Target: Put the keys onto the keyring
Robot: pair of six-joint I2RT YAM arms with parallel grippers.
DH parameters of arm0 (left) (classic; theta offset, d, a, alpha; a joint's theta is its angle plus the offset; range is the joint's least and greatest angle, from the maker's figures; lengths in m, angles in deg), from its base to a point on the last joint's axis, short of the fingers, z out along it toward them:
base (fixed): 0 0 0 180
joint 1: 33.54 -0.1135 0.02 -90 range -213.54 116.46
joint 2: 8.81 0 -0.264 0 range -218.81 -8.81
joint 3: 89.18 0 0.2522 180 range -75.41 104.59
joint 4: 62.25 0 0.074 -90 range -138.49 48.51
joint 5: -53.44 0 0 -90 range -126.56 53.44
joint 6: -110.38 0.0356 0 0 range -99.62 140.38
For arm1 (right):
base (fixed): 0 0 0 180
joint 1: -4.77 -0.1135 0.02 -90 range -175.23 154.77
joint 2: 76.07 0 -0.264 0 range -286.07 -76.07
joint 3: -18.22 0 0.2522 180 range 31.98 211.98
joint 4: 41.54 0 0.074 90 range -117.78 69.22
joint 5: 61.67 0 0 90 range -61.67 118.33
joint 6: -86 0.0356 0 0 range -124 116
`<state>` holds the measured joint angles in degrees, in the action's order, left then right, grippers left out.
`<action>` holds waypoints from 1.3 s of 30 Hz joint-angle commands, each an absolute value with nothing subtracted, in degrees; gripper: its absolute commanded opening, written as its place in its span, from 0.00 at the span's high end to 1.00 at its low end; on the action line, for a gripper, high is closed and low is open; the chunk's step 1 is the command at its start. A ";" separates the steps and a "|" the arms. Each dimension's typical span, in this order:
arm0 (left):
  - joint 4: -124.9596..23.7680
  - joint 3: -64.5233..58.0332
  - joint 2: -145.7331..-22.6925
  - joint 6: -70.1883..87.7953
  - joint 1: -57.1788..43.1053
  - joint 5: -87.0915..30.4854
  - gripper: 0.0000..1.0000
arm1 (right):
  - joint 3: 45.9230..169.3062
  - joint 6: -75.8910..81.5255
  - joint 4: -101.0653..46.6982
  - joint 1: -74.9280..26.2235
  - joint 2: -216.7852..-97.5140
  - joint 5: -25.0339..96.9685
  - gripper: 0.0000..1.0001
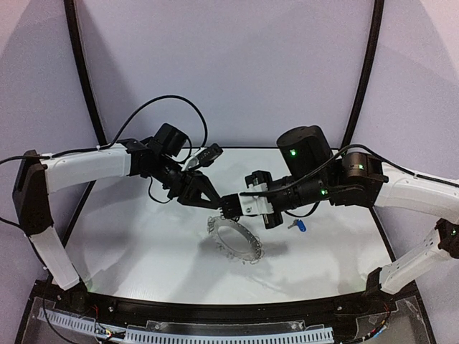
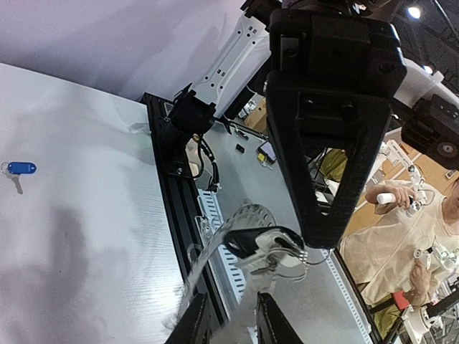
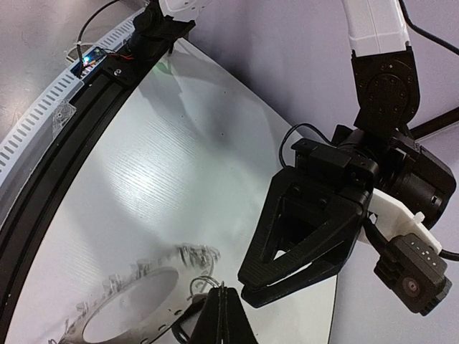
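The light grey keyring (image 1: 252,251) sits mid-table, tilted, with its upper-left edge raised towards both grippers. My right gripper (image 1: 228,208) is shut (image 3: 224,307) on the wire loop of the black-tag key (image 2: 252,242), right at the keyring's clipped rim (image 3: 168,315). The black tag (image 3: 179,331) lies against the ring's face. My left gripper (image 1: 204,201) is narrowly open and empty (image 2: 231,322), hovering just beside the right fingertips. The ring's blurred edge (image 2: 208,254) passes left of the left gripper's fingers. The blue-tag key (image 1: 301,226) lies on the table behind the right gripper and also shows in the left wrist view (image 2: 20,168).
The white table (image 1: 143,244) ends in a black rail (image 1: 215,309) at the near edge, with a slotted cable duct (image 1: 215,335) below it. The right arm's wrist (image 1: 315,190) hangs over the blue-tag key. A person (image 2: 401,236) stands beyond the table.
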<state>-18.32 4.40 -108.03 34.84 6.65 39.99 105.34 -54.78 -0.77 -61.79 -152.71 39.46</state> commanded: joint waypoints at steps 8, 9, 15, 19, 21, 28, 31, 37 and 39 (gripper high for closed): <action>-14.01 4.10 -102.29 37.58 7.90 33.20 0.84 | 107.63 -51.73 -3.77 -61.49 -154.12 37.00 1.00; -15.97 2.80 -101.22 37.20 7.91 32.90 0.84 | 107.51 -51.50 -3.82 -61.49 -154.05 37.59 1.00; -20.06 1.60 -99.94 35.06 8.14 32.42 0.85 | 106.81 -51.58 -6.09 -61.49 -153.43 39.73 1.00; -19.89 2.04 -100.52 34.93 8.70 30.81 0.87 | 107.21 -52.07 -6.14 -61.48 -153.76 40.40 1.00; -19.44 2.22 -100.80 35.14 8.73 30.82 0.87 | 107.21 -52.27 -6.16 -61.48 -153.76 40.45 1.00; -16.90 1.92 -100.68 34.85 8.74 31.01 0.89 | 107.43 -51.70 -6.62 -61.47 -153.79 36.95 1.00; -18.37 -0.05 -98.80 32.99 8.76 28.85 0.90 | 106.95 -49.69 -7.92 -61.43 -153.72 34.81 1.00; -26.77 -5.31 -93.54 28.11 8.74 26.65 0.92 | 106.72 -44.75 -8.77 -61.49 -153.41 33.94 1.00; -29.03 -6.49 -91.91 27.55 8.78 26.96 0.92 | 107.01 -43.42 -8.55 -61.49 -153.39 34.05 1.00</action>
<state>-22.62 -4.26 -97.05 30.45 8.48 27.92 105.58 -47.72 -5.43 -61.79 -153.76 34.85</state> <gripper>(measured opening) 0.079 0.012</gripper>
